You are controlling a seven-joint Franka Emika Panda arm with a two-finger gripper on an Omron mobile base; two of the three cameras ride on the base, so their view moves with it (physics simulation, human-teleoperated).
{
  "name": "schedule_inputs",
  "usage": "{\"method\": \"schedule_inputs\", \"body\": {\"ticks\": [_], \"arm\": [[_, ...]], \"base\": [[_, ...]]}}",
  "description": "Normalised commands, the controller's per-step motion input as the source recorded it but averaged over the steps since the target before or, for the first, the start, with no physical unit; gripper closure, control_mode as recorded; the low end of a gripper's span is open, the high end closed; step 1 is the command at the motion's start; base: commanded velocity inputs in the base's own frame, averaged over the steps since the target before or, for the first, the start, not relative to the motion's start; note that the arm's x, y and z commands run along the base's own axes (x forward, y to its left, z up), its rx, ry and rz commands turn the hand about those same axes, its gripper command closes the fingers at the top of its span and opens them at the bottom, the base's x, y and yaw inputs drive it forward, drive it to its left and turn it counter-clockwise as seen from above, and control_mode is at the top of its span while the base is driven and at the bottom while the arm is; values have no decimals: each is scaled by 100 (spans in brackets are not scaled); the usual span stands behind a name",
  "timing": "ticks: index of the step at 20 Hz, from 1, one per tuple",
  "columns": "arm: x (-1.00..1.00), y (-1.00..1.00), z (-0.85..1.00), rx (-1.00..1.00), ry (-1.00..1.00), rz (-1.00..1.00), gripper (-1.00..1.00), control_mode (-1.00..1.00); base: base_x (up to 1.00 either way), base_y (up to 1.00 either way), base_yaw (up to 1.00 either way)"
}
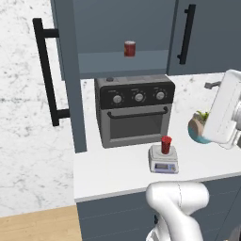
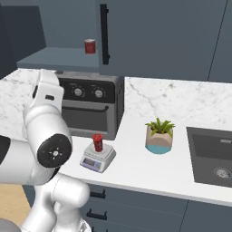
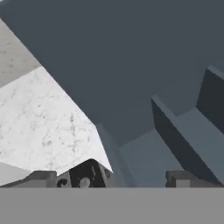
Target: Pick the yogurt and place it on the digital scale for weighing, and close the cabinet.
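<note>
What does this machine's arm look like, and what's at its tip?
The arm is glossy white with thick rounded segments and dark round caps at its joints. At its tip the gripper has two small dark grey fingers. No cables are visible, but there are small markings.

small light-grey digital scale (image 1: pixel 164 161): display too small to read | dark inset sink (image 2: pixel 213 158): cut off at right edge

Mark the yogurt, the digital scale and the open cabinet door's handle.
yogurt (image 1: pixel 166 144), left base view, on the cup's side.
digital scale (image 1: pixel 164 166), left base view, on its display panel.
cabinet door handle (image 1: pixel 46 70), left base view, on the black bar's middle.
</note>
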Motion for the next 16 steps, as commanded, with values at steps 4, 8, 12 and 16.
{"method": "schedule_inputs", "body": {"ticks": [4,8,12,16], "arm": [[91,100,-100,38,0,-5,-100,-100],[84,100,-96,11,-4,0,-100,-100],[8,100,-89,2,-11,-4,-100,-100],[4,100,-100,15,-10,-7,-100,-100]], "base": [[0,0,0],[0,0,0],[0,0,0],[0,0,0]]}}
